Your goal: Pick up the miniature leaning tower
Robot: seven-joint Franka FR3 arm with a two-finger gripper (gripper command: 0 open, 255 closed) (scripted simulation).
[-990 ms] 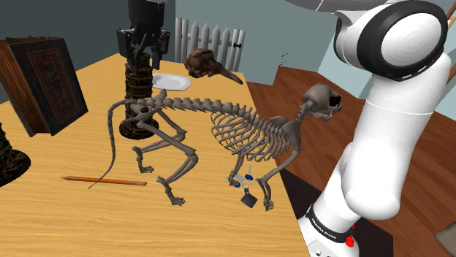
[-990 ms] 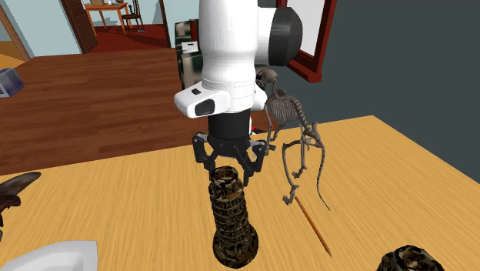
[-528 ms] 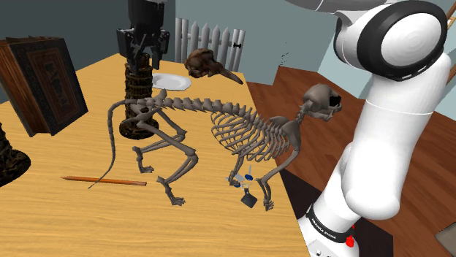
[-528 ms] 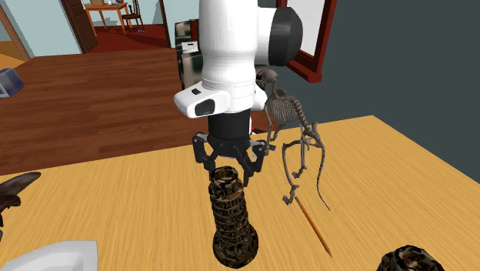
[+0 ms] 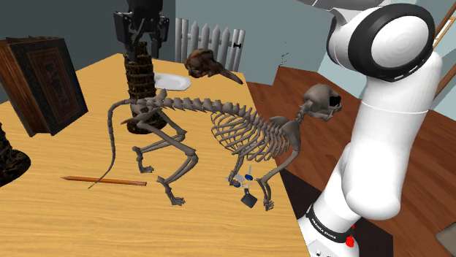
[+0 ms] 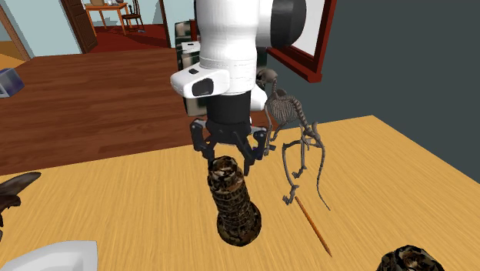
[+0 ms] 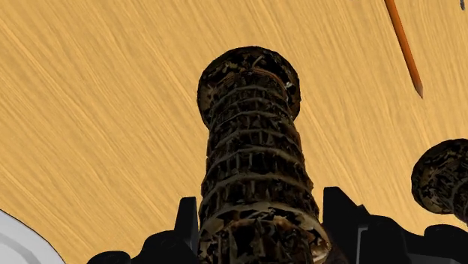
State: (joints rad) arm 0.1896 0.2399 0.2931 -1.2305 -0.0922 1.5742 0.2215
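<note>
End effector (image 6: 229, 159) — tight around tower (image 6: 233, 204) top

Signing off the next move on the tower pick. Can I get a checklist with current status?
1. Grip: pincer shut on the top of the tower: ok. In the wrist view both fingers clasp it.
2. Lift: base of the tower clear of the table: cannot tell.
3. Clearance to the skeleton: ok. It stands apart from the tower in the second exterior view.
4. Clearance to the pencil: ok, it lies apart.
5. Clearance to the white plate: ok, it lies apart.
</note>
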